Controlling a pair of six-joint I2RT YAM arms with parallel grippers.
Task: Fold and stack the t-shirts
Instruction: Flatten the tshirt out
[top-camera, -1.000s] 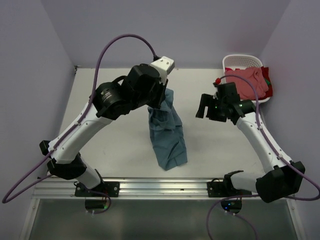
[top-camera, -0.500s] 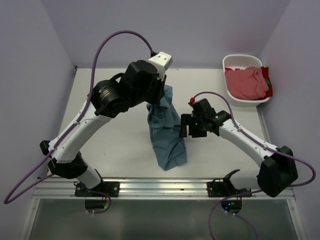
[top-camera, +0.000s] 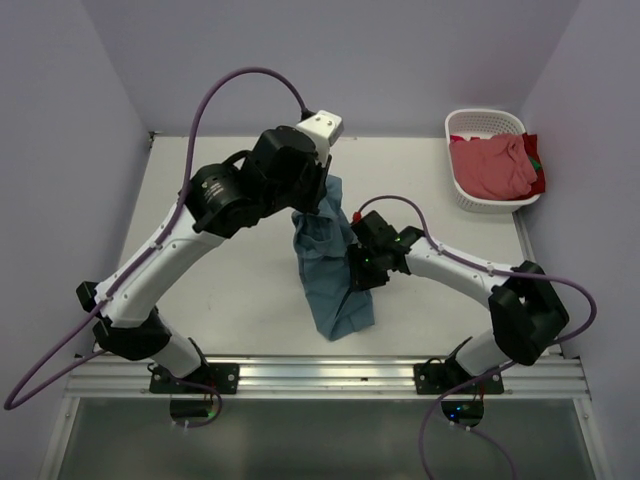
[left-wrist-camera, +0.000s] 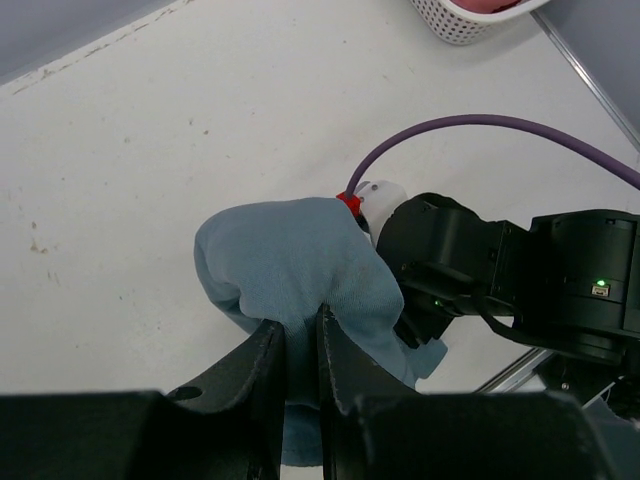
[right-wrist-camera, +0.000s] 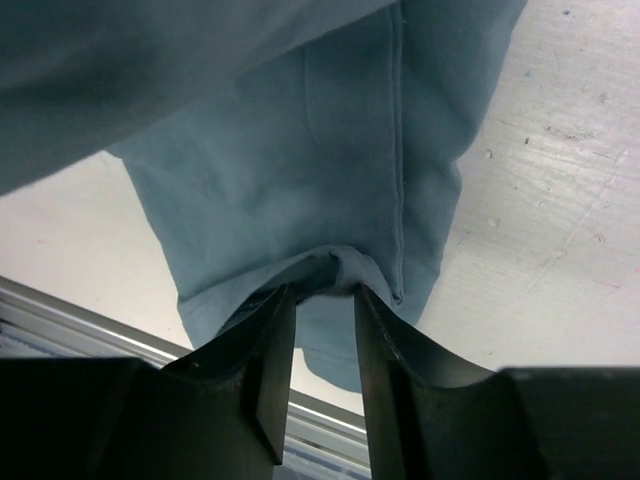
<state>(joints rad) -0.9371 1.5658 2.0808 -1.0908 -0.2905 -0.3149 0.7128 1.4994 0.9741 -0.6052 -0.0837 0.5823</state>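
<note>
Swung in from beside basket (top-camera: 484, 122) to middle of table (top-camera: 230, 270): right gripper (right-wrist-camera: 325, 300). On left, left gripper (left-wrist-camera: 300, 335) clamped on teal shirt (top-camera: 335, 285), dangling it, lower end on table. Then right gripper, closing on fold at shirt's right edge. Far right, pink shirt (top-camera: 490, 165) in basket.

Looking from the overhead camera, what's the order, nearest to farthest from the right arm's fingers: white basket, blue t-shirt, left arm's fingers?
1. The blue t-shirt, mid-table: its cloth sits between the right arm's fingers.
2. The left arm's fingers, just up-left, holding the shirt's top.
3. The white basket, far right corner, with the pink t-shirt inside.
</note>
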